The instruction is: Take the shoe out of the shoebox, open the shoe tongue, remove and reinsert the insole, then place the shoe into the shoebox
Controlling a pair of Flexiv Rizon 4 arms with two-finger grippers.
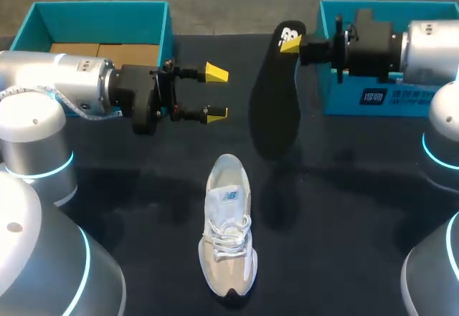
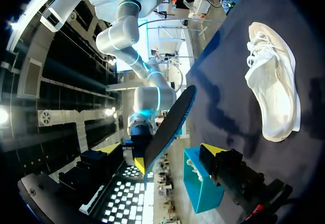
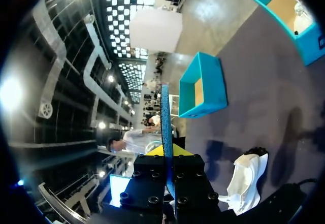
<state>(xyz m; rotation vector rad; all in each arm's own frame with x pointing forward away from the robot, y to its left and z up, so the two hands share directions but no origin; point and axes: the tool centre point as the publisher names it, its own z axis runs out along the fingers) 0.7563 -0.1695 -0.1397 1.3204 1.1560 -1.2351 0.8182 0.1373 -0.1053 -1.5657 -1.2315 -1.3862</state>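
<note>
Although the insole hid one finger of the right gripper, its fingers were clamped on the insole's upper end, leaving it hanging lengthwise above the table. The shoe lay sole-down, toe toward the robot. The left gripper had its fingers apart.

We work in a robotics lab: our silver, cyan-ringed left arm and right arm flank a black-topped table.

The right shoebox sits partly hidden behind the right arm
</note>
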